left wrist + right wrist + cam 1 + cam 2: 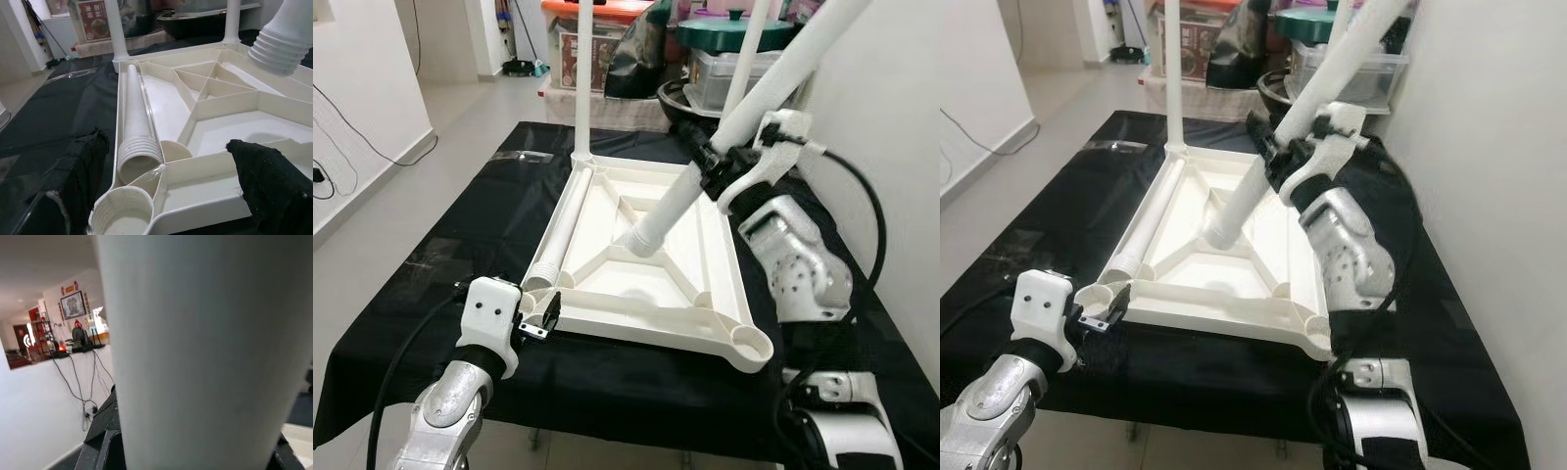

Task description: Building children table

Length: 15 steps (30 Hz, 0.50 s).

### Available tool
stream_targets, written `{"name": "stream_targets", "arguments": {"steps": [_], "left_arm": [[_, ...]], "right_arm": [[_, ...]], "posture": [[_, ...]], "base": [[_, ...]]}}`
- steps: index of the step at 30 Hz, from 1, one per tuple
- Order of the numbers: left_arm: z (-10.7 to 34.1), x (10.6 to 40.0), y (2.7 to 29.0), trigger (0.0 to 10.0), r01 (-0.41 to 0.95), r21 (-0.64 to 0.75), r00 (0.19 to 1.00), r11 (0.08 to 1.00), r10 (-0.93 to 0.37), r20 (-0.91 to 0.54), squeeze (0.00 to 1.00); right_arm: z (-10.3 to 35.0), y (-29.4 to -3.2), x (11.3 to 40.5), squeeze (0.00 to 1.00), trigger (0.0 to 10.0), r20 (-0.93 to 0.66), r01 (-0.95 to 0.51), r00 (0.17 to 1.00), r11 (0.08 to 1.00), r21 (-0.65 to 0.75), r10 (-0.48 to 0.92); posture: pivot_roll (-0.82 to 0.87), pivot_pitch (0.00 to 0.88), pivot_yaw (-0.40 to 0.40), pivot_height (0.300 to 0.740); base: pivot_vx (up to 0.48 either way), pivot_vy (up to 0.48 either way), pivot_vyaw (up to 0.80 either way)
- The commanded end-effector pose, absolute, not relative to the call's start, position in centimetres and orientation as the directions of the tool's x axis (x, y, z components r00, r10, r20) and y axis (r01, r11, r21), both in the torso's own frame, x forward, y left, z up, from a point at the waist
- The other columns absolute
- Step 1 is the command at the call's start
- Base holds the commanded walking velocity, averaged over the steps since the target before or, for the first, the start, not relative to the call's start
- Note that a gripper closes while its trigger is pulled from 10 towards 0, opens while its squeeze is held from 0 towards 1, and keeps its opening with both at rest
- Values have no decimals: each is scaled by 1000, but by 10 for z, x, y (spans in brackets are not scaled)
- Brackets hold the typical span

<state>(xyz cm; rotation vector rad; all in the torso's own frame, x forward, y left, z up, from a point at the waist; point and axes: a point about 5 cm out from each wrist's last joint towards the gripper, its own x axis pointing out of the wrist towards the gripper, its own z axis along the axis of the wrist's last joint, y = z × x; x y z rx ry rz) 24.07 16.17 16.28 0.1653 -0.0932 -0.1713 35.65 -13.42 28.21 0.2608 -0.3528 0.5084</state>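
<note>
A white plastic tabletop (724, 264) lies upside down on the black-covered table (460, 255). Upright legs stand in its far-left corner (582, 78) and far-right corner (744, 59). A loose leg (563, 220) lies inside along the left edge, its threaded end (139, 156) toward me. My right gripper (713, 168) is shut on another leg (773, 88), held slanted with its threaded tip (644, 240) over the tabletop's middle; this leg (205, 352) sits close before the right wrist camera. My left gripper (544, 315) is open at the near-left corner socket (122, 215), one finger (80, 171) on each side of it.
Storage boxes (724, 69) and a pot with a green lid (734, 29) crowd the space behind the table. A white wall (891, 117) runs close on the right. Bare floor (460, 108) lies to the left, with cables (352, 137) along the left wall.
</note>
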Motion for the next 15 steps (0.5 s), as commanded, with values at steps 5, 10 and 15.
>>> {"name": "stream_targets", "arguments": {"steps": [5, 10, 15], "left_arm": [[162, 244, 158, 10000, 175, 175, 978, 969, -192, 86, 0], [163, 246, 160, 10000, 168, 176, 978, 970, -186, 95, 0], [163, 248, 158, 10000, 173, 176, 977, 969, -192, 97, 0]], "right_arm": [[285, -122, 345, 0, 10000, 427, -542, 768, 839, 39, 476], [285, -116, 343, 0, 10000, 453, -543, 748, 840, -2, 485], [285, -115, 342, 0, 10000, 452, -547, 745, 837, -8, 491]], "posture": [[118, 0, -65, 740], [120, 0, -64, 740], [118, 0, -60, 740]], "base": [[0, -108, 0], [0, -466, 0], [0, -469, 0]]}}
